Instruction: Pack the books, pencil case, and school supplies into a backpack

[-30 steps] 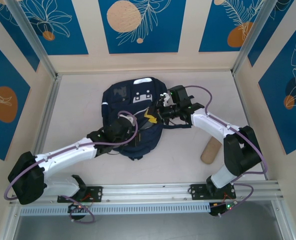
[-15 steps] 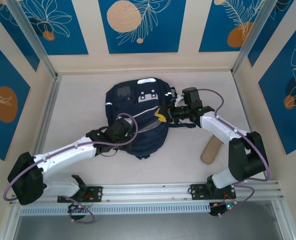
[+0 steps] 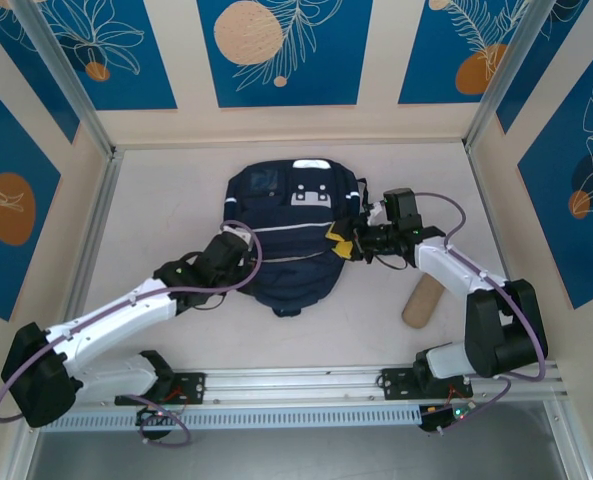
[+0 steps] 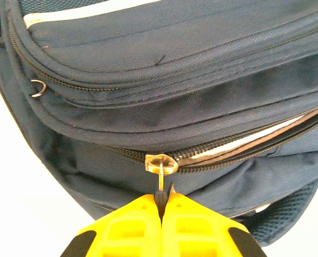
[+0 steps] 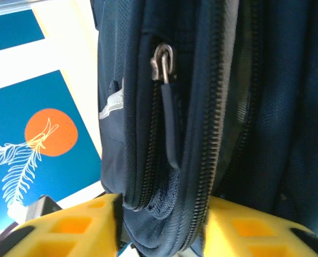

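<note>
Navy backpack (image 3: 291, 235) with thin white stripes lies flat at mid-desk (image 3: 156, 200), its grey buckled patch toward the far wall. The left gripper (image 3: 242, 240) sits at the backpack's left side, its arm stretched diagonally from the near-left base. The right gripper (image 3: 341, 243), with yellow jaws, meets the backpack's right edge, the jaw gap too small to judge. A tan cylinder (image 3: 422, 300) lies on the desk to the right, apart from the backpack, just on the near side of the right arm.
</note>
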`<move>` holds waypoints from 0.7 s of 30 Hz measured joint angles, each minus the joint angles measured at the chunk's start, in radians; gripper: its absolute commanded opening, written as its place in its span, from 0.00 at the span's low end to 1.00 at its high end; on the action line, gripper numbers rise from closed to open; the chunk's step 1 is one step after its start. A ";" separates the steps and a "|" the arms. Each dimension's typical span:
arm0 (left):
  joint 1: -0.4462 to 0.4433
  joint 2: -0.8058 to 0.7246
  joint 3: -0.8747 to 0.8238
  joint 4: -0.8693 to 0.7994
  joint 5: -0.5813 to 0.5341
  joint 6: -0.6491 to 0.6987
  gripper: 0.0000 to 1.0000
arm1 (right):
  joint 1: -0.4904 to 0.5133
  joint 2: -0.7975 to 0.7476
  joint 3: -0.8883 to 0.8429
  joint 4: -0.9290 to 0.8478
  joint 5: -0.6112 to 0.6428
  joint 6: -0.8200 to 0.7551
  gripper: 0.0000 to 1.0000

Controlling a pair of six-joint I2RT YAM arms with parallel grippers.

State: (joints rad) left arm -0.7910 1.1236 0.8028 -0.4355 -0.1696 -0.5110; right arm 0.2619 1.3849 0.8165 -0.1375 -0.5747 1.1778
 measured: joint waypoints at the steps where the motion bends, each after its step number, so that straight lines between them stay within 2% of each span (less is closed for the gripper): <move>1: 0.000 -0.002 0.000 0.002 0.009 0.006 0.00 | 0.005 -0.005 -0.006 0.004 0.003 0.011 0.54; 7: -0.032 -0.001 0.000 0.032 0.046 0.023 0.00 | 0.088 -0.083 -0.063 0.047 0.073 0.144 0.56; 12: -0.098 0.039 0.001 0.090 0.065 0.020 0.00 | 0.163 -0.178 -0.126 0.075 0.168 0.270 0.52; 21: -0.192 0.179 0.073 0.140 0.089 0.021 0.00 | 0.212 -0.217 -0.146 0.081 0.284 0.380 0.47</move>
State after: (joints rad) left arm -0.9829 1.3022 0.8761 -0.2955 -0.0807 -0.4904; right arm 0.4740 1.1679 0.6708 -0.0563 -0.2909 1.5574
